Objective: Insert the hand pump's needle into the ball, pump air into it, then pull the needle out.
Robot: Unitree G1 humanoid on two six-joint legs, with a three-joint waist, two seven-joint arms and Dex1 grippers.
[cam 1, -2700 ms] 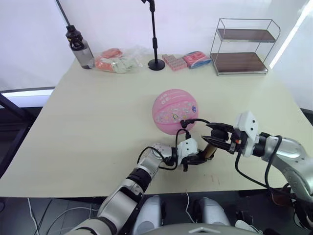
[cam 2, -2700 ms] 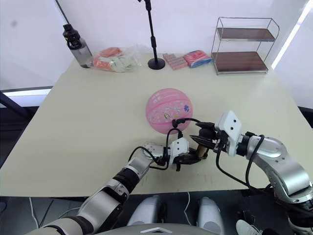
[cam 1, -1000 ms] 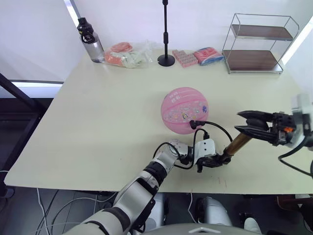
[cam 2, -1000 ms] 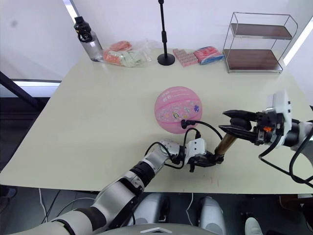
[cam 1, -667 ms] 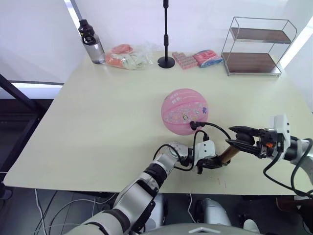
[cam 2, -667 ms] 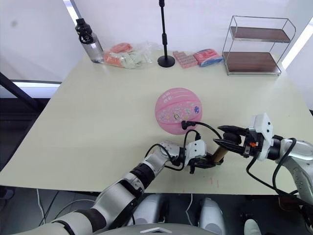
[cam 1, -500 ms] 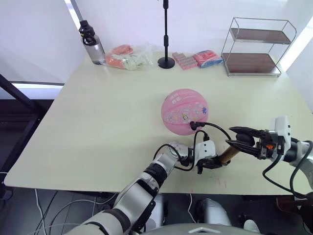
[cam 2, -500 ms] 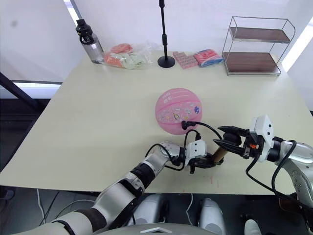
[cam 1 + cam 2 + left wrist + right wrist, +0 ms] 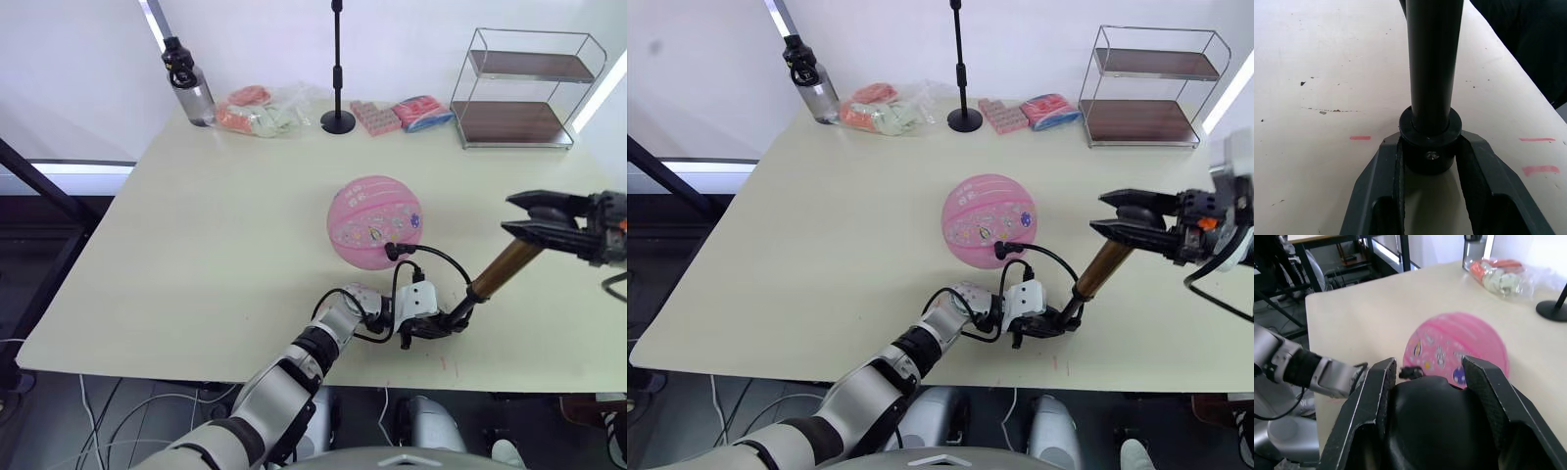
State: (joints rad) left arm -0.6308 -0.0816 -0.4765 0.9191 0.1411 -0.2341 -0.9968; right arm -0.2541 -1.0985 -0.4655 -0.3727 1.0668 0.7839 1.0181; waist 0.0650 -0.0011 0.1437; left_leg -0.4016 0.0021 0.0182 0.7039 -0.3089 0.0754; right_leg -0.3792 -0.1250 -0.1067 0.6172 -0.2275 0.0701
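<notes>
The pink ball rests mid-table. The hand pump slants up from the table in front of it, its bronze barrel rising to the right. My left gripper is shut on the pump's black bottom cap, down on the tabletop. My right gripper is shut on the pump's black handle, raised above the table's right side. The black hose loops from the pump's base to a black fitting pressed against the ball's near side. The needle itself is hidden.
Along the back edge stand a water bottle, a bag of packets, a microphone stand's base, pink packets and a wire shelf. The table's front edge lies a little nearer to me than my left gripper.
My right gripper has drawn the handle up and to the right, so more of the bronze pump shows. The left gripper, the ball and the fitting have stayed put.
</notes>
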